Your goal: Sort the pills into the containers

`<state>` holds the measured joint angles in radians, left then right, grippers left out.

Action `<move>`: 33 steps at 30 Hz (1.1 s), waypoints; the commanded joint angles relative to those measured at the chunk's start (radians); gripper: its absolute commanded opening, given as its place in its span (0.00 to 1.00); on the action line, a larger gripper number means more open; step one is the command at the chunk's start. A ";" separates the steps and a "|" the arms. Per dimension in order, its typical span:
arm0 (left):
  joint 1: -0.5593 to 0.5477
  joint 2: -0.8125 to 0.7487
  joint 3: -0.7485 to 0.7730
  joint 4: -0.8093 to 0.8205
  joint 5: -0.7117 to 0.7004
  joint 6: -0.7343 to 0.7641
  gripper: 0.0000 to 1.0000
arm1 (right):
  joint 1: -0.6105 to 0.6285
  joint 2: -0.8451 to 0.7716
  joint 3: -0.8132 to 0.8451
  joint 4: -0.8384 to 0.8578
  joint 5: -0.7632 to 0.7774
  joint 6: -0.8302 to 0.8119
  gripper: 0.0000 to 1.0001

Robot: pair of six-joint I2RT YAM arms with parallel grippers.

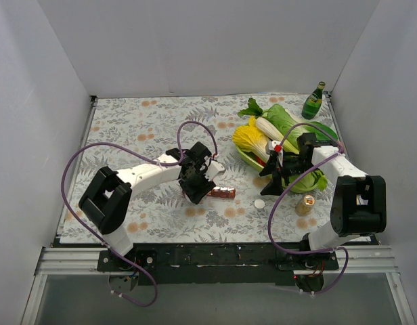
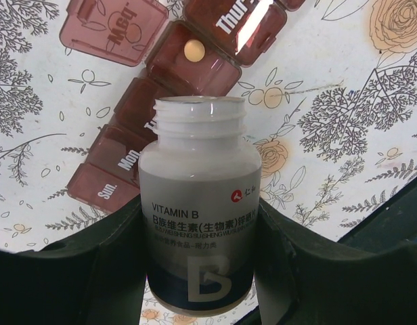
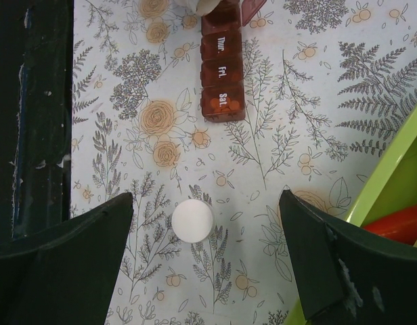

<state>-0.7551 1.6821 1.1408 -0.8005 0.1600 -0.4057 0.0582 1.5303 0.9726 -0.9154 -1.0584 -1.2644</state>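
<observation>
The containers are one dark-red strip of day compartments [image 2: 120, 159] on the flowered cloth, also in the top view [image 1: 223, 193] and the right wrist view [image 3: 222, 88]. One lid stands open; the open compartment holds a round pale pill [image 2: 193, 49]. My left gripper [image 2: 202, 211] is shut on an uncapped white Vitamin B bottle [image 2: 198, 203], whose mouth points at the strip's middle. My right gripper [image 3: 205, 203] is open and empty above the bottle's white cap [image 3: 193, 220], which lies flat on the cloth. Both grippers show in the top view: left [image 1: 195, 181], right [image 1: 275, 172].
A green plate [image 1: 310, 183] of vegetables sits behind the right gripper; its edge [image 3: 398, 176] is by the right finger. A tan-lidded little jar [image 1: 304, 203] stands near the right arm. A green glass bottle [image 1: 313, 101] stands at the back right.
</observation>
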 commanded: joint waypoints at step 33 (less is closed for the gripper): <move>-0.027 0.070 0.135 -0.094 -0.070 -0.027 0.00 | -0.015 -0.013 0.038 -0.037 -0.041 -0.036 0.97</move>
<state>-0.7765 1.7546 1.2324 -0.8806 0.1093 -0.4274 0.0490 1.5307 0.9730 -0.9218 -1.0626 -1.2835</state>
